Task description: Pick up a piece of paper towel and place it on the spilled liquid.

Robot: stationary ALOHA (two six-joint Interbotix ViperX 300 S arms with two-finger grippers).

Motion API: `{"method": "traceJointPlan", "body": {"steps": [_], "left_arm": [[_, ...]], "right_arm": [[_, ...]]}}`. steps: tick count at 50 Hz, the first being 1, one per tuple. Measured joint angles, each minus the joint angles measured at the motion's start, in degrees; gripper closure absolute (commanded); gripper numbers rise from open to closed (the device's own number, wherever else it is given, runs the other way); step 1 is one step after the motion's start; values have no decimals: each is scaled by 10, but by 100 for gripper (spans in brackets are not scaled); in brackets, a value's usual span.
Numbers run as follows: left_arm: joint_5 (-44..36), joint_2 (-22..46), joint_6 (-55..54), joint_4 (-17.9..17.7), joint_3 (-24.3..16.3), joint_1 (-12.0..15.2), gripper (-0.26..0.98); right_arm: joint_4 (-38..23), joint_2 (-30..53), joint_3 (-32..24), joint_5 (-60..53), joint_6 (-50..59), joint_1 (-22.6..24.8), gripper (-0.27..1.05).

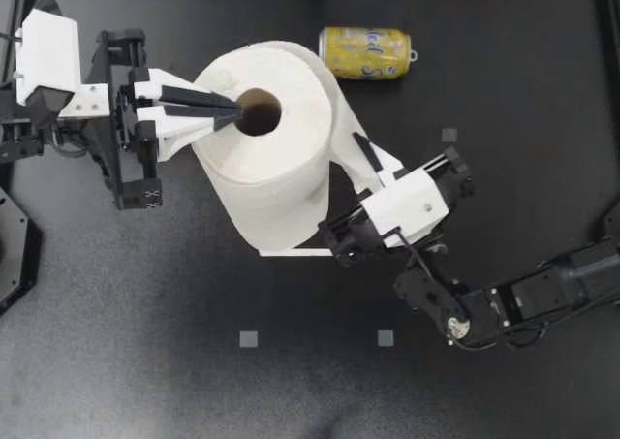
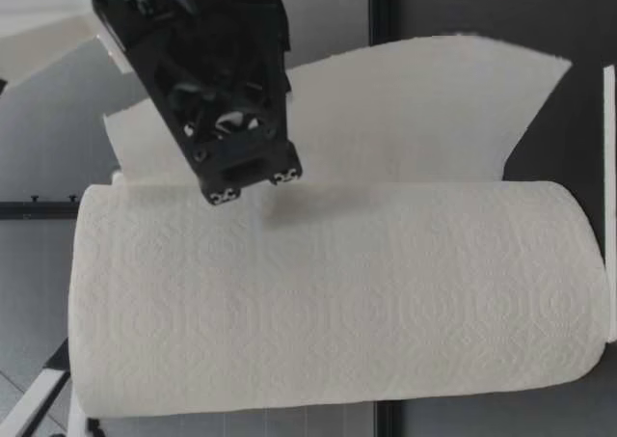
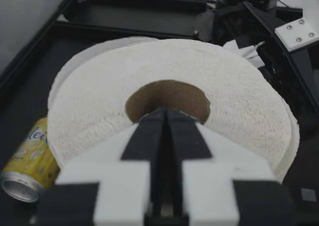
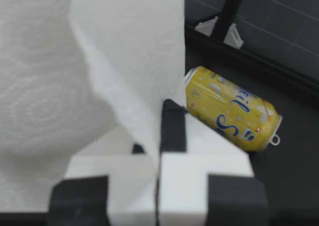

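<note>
tearing step: left hand (image 1: 231, 109), fingers together, braced the roll (image 1: 281, 177); right hand (image 1: 373, 163) clamped the loose sheet (image 1: 347, 129), probably needing a sharp pull away.

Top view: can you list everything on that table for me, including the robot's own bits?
paper towel roll: one, white, standing upright mid-table, with its brown cardboard core open at the top.
loose sheet: one, white, still joined to the roll, pulled out on the roll's right.
can: one, yellow, lying on its side beyond the roll.
grey squares: three, scattered flat on the table.
table: one, black. No spill shows on it.
left gripper: one, white and black, shut, tips at the core's rim.
right gripper: one, white and black, shut on the loose sheet.
</note>
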Motion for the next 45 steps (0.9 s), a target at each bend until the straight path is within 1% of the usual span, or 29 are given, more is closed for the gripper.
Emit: {"method": "traceJointPlan", "body": {"steps": [10,21,27,35,40,45], "left_arm": [[2,1,-1,-3,3,0,60],[20,0,-1,-11,2,0,60],[25,1,-2,-18,2,0,60],[25,4,-4,-25,2,2,60],[26,5,-4,-26,2,4,60],[26,7,-5,-31,1,6,60]], "right_arm": [[2,-15,21,-1,1,-1,86],[21,-28,47,14,2,0,86],[39,-30,60,37,2,4,86],[62,-33,81,70,3,19,86],[98,-37,100,79,10,22,86],[120,-39,124,80,39,25,86]]}}
